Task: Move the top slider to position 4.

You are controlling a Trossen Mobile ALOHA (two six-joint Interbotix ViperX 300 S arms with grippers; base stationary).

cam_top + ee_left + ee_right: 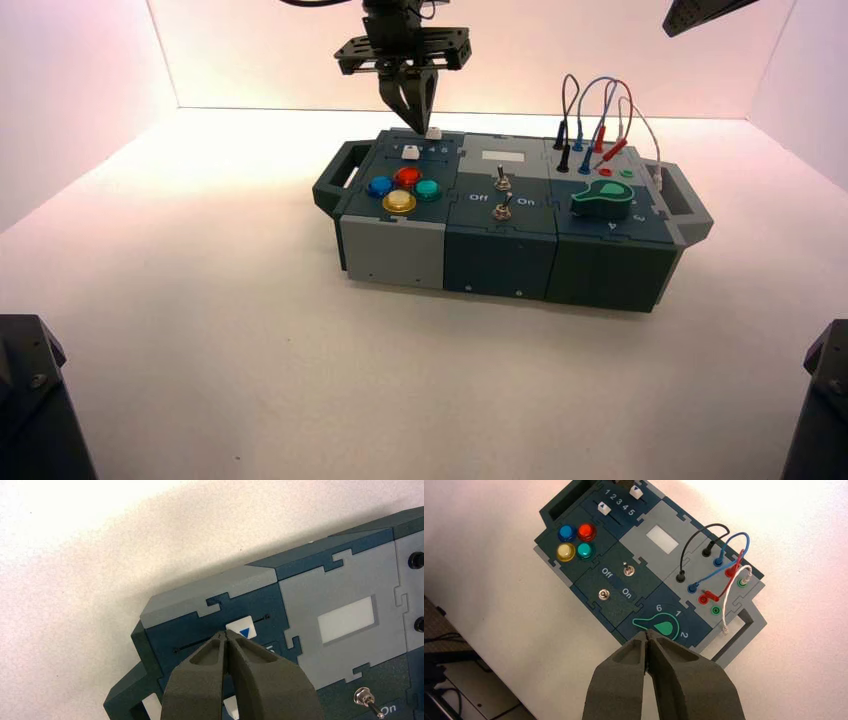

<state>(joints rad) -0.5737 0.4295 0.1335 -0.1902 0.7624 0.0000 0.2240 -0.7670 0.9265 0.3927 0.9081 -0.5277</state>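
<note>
Nearest the lens of its wrist camera, my left gripper (pixel 226 632) has its two fingers together, with nothing between them. I have it pointing down over the box (pixel 500 215), at the far left part of the top. Its tips are right at the top slider (pixel 244 624), a white knob with a blue arrow, and in the left wrist view they overlap one corner of it; whether they touch it, I cannot tell.

The top slider sits past the middle of its slot, toward the end by the 5, and my right wrist view shows it about level with position 4 (pixel 625 507). I cannot tell whether it lines up exactly. On the other side of the numerals, the lower white slider (pixel 604 508) stands near the 2.

Closer to me than the sliders are four round buttons: blue (pixel 380 187), red (pixel 407 177), yellow (pixel 399 201) and green (pixel 427 190). Two metal toggle switches (pixel 629 570) (pixel 604 594) stand in the middle part of the box, near the words Off and On, with a pale window (pixel 662 539) beyond them. On the right are the green knob (pixel 603 198) and the black, blue, red and white wires (pixel 748 541).

My right gripper (pixel 646 632) waits above the table (pixel 240 350), near the knob side of the box, its fingers together too.
</note>
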